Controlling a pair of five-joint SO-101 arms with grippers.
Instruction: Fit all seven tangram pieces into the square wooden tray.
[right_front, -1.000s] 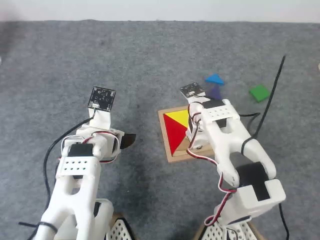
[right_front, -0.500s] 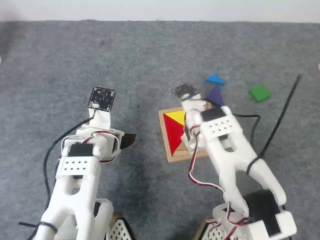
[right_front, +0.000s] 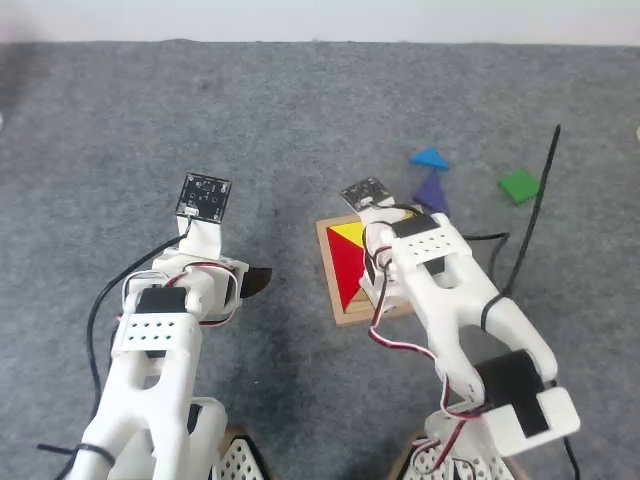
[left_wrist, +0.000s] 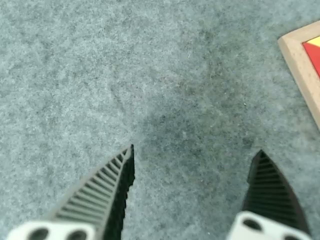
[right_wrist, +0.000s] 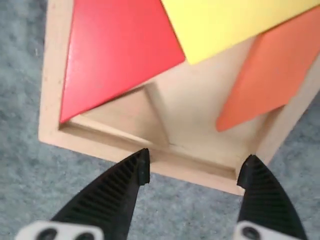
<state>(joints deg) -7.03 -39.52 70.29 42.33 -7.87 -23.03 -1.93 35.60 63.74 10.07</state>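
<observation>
Right, my right gripper (right_wrist: 197, 159) hangs wide open and empty over the square wooden tray (right_wrist: 54, 75), with its jaws above one rim. Its wrist camera gives me the red piece (right_wrist: 115, 55), the yellow piece (right_wrist: 225, 20) and an orange piece (right_wrist: 270, 70) lying inside, with bare wood between them (from overhead the arm sits across that part of the tray). The high camera adds a blue triangle (right_front: 429, 158), a purple piece (right_front: 431, 190) and a green square (right_front: 519, 185) out on the grey carpet (right_front: 200, 100) beyond the tray. My left gripper (left_wrist: 195, 150) is spread open too, holding nothing, over carpet apart from the tray.
</observation>
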